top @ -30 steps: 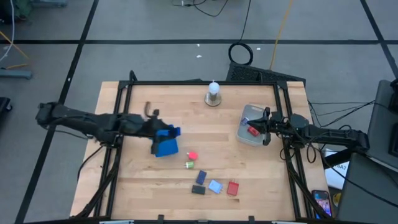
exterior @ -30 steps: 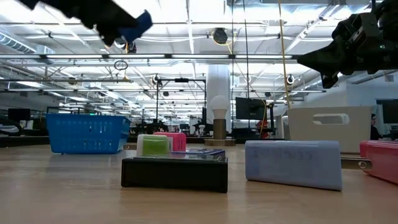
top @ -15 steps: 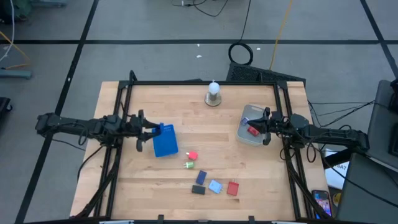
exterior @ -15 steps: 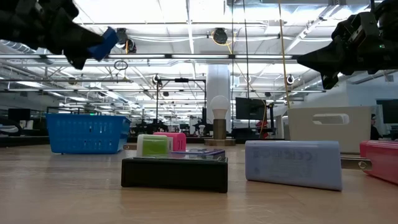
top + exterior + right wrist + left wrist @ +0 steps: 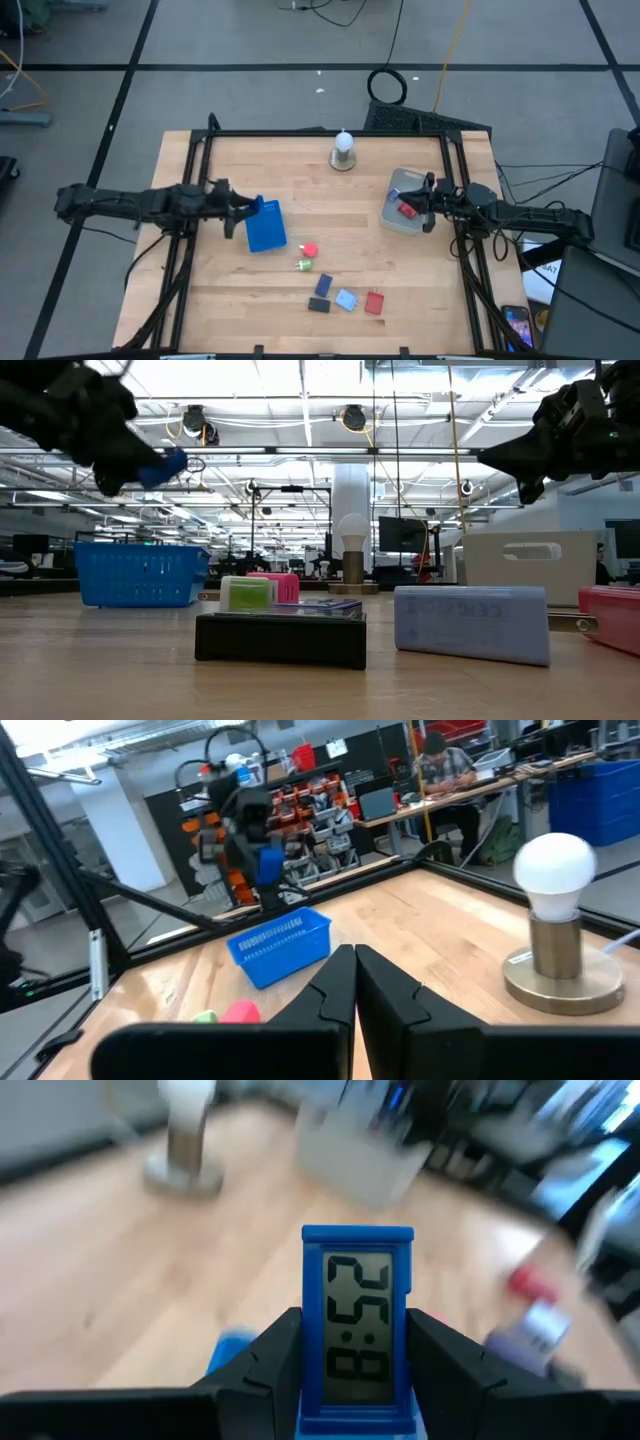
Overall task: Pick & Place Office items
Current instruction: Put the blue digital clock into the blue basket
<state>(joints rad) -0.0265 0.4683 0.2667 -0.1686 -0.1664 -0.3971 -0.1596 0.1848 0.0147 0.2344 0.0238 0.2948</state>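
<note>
1. Left gripper (image 5: pixel 244 210), fingers clamped on a small blue clock (image 5: pixel 357 1323), had drawn back from above the blue basket (image 5: pixel 266 230), so that item was not yet placed.
2. Loose office items (image 5: pixel 345 299) stayed on the table.
3. Right gripper (image 5: pixel 428 208), fingers together, waited over the white bin (image 5: pixel 394 222).

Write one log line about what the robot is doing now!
left gripper: shut on blue clock, above blue tray | right gripper: shut, empty, over white bin

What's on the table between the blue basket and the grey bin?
Nothing: in the high view, bare wood runs from the blue basket to the grey bin.
</note>
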